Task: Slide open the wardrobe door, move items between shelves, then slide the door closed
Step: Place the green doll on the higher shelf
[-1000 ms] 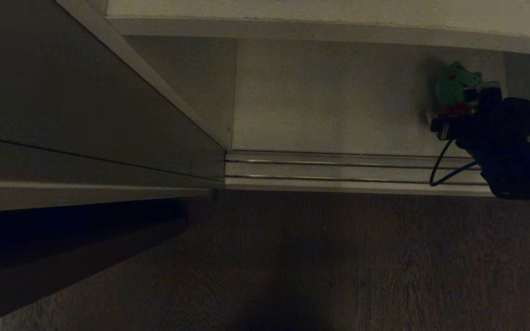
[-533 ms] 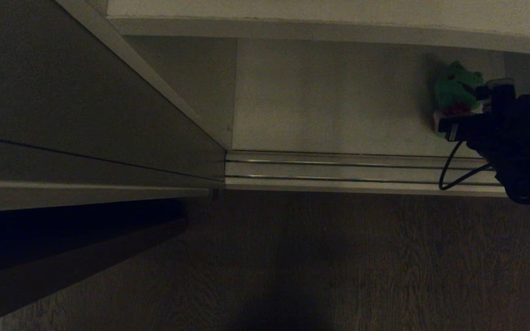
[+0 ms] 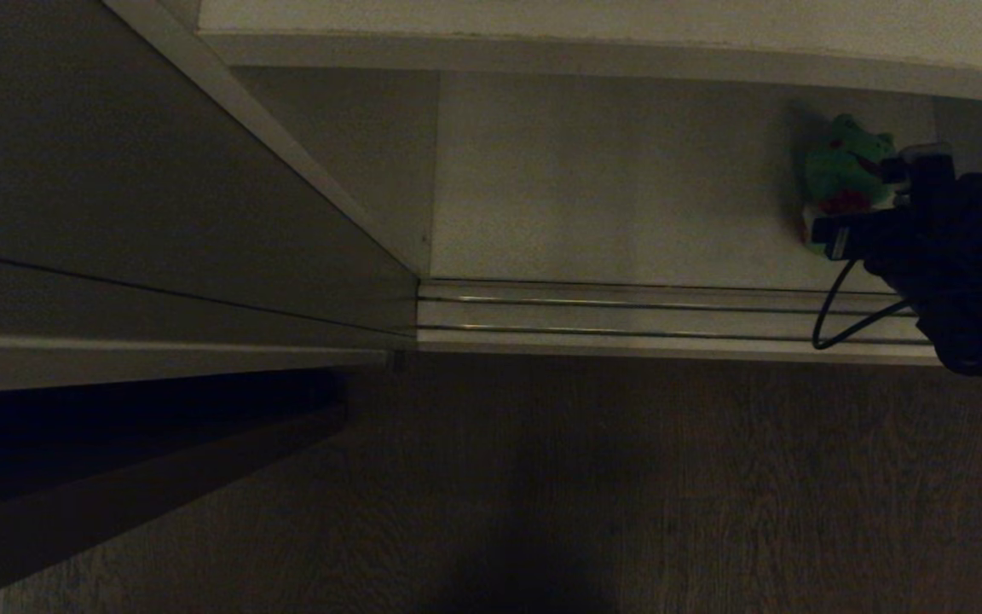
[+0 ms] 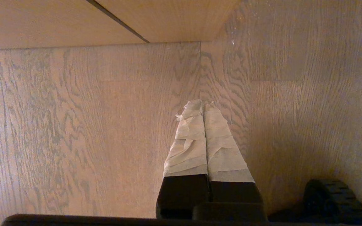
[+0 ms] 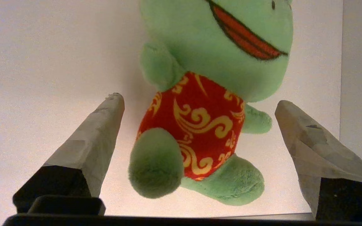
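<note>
My right claw (image 5: 200, 103) stands with its two taped fingers (image 5: 102, 125) spread as wide as they go, one on each side of the green frog (image 5: 212, 94), touching neither flank. The frog sits on the bottom shelf (image 3: 610, 188) of the wardrobe, directly ahead of the claw and between its tips; its red patterned belly faces the wrist camera and its feet point toward the palm. In the head view the same claw (image 3: 862, 200) reaches in over the floor track (image 3: 627, 315), with the frog (image 3: 840, 166) just past the fingertips. The sliding wardrobe door (image 3: 116, 188) is pushed aside, out of view to the right of the claw, so the opening is free.

My left claw (image 4: 203, 106) hangs parked over the wooden floor (image 4: 74, 125), its taped fingers pressed together on nothing.

Risks as I judge them:
- The toy is soft and light. If I advance with one finger closer than the other, that finger may nudge the frog sideways or tip it before the jaws close.
- The tips reach only the lower body. Closing here could pinch a foot or the loose plush alone, and the frog might slip out on the lift.
- Driving too deep could push the frog against the back wall.
- The cable (image 3: 832, 315) looping below the wrist lies over the track and might snag there.
</note>
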